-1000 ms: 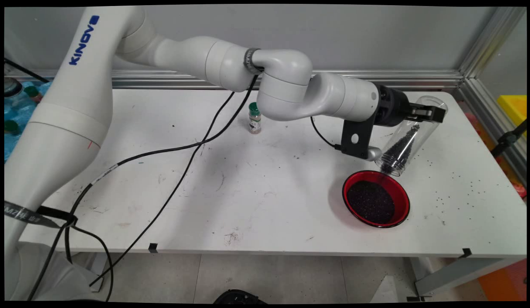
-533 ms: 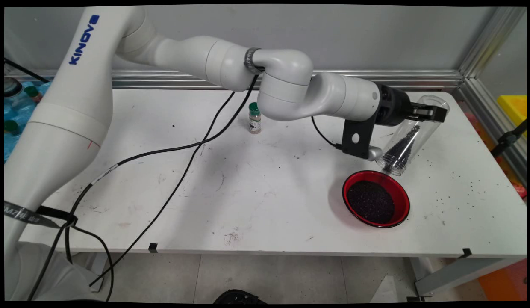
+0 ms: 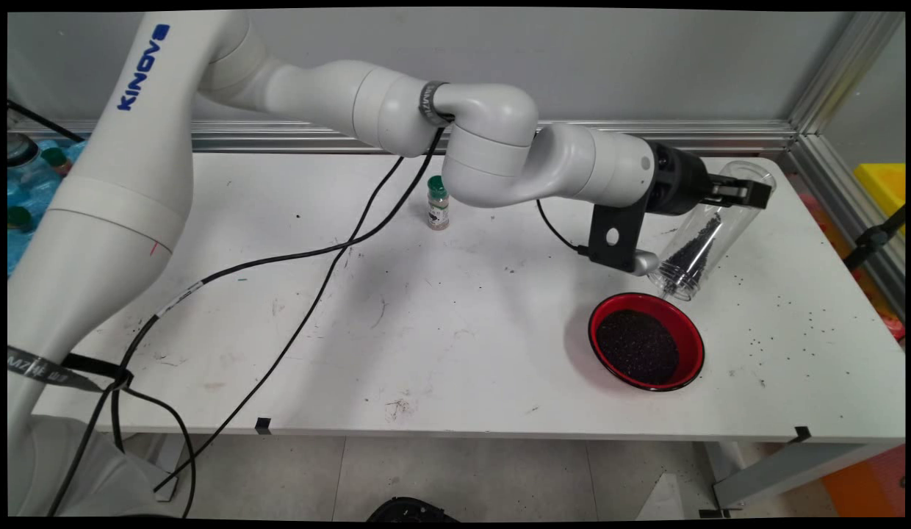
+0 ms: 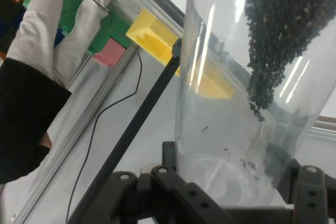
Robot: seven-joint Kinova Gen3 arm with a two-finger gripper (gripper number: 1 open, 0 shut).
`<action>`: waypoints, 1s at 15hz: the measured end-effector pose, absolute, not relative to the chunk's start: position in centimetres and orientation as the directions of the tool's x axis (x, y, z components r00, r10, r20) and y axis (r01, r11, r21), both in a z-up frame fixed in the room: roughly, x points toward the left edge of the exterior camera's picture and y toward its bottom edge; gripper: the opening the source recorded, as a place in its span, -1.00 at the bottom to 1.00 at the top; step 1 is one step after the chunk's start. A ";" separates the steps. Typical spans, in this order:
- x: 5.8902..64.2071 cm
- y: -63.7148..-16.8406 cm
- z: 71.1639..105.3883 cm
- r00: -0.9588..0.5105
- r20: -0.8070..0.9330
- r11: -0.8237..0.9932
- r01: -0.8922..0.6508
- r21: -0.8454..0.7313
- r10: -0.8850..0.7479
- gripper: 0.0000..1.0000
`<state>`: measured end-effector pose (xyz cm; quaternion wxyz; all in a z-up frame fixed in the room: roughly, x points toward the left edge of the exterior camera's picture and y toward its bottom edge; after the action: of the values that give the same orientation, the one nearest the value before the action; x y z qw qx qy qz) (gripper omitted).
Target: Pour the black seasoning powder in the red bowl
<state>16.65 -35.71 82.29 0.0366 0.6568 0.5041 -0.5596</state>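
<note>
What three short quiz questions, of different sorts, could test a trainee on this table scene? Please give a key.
1. True or false: the black two-finger gripper holds the clear plastic cylinder upright.
2. What lies inside the round red bowl? A) clear water B) small black grains C) nothing
3. Fill in: the small jar with a green cap stands on the white table, to the picture's ____ of the bowl.

Key
1. False: it is tilted, with its open mouth down above the bowl's far rim and black grains inside.
2. B
3. left
</note>
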 end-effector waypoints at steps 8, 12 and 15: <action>16.6 -35.5 82.6 -0.138 -0.776 -0.492 0.702 -0.515 0.615 -1.00; 16.6 -35.4 82.7 -0.143 -0.777 -0.492 0.701 -0.517 0.613 -1.00; 16.6 -35.3 82.9 -0.147 -0.777 -0.491 0.700 -0.518 0.612 -1.00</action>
<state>16.57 -35.27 82.88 0.0391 0.6520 0.5030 -0.5660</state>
